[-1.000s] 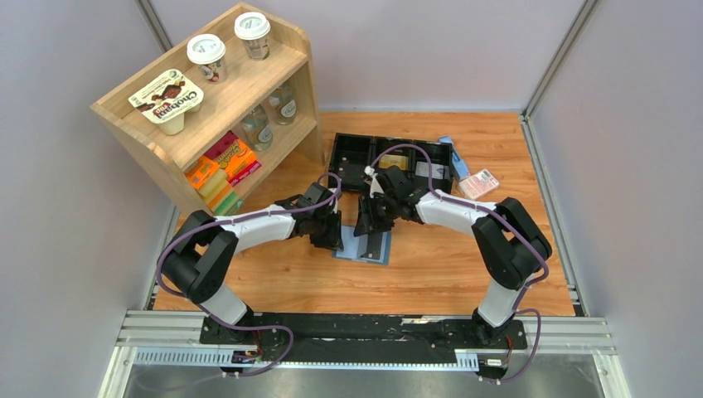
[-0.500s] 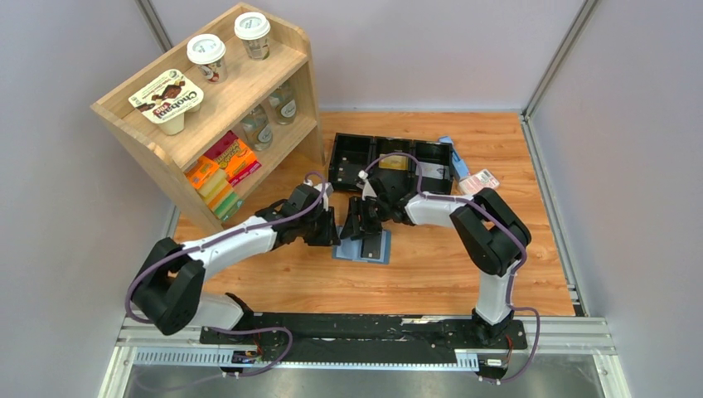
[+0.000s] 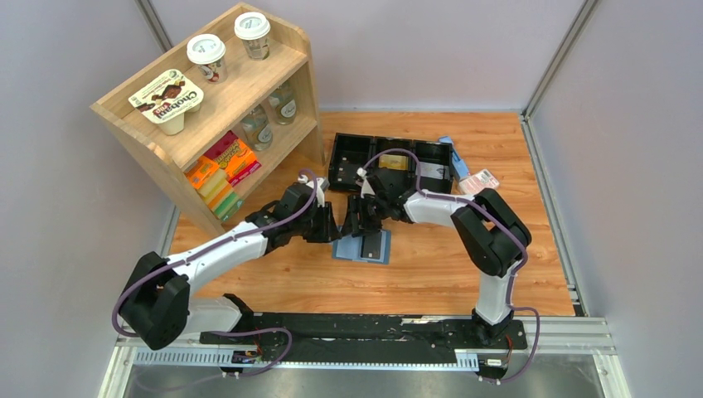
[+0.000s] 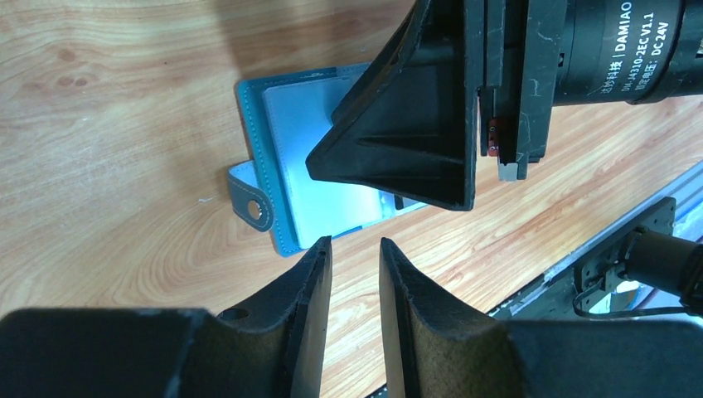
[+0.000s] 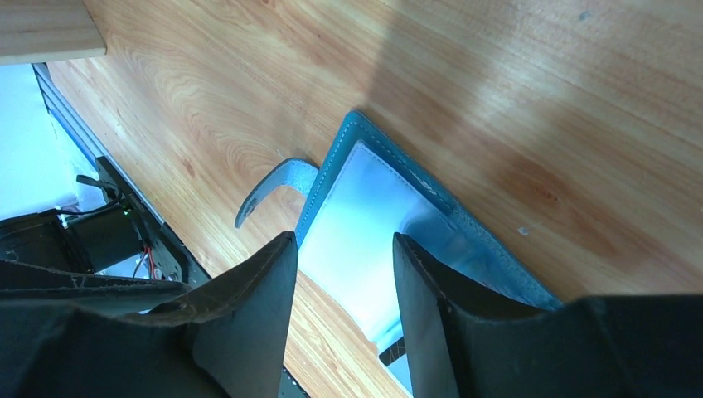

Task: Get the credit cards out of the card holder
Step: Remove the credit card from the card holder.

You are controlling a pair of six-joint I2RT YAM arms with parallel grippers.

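Note:
The teal card holder [image 3: 348, 251] lies open on the wooden table, with a light grey-blue inside. A black credit card [image 3: 375, 245] lies on its right half. My left gripper [image 3: 330, 225] hovers at its left edge, open by a narrow gap and empty. In the left wrist view the holder [image 4: 298, 141] and its snap tab [image 4: 251, 197] lie just beyond my gripper [image 4: 356, 247]. My right gripper [image 3: 358, 222] is open over the holder's far edge. In the right wrist view that gripper [image 5: 344, 249] straddles the holder's inside [image 5: 365, 207], and a black card corner [image 5: 396, 348] shows between the jaws.
A long black tray [image 3: 348, 153] stands behind, holding a gold card [image 3: 395, 163] and a whitish card [image 3: 427, 171]. A pink-white packet [image 3: 478, 182] lies to its right. A wooden shelf [image 3: 217, 99] with cups and boxes stands at the far left.
My right gripper has moved left and lower over the holder. My left arm has stretched out, and its gripper has shifted slightly away from the holder's left edge.

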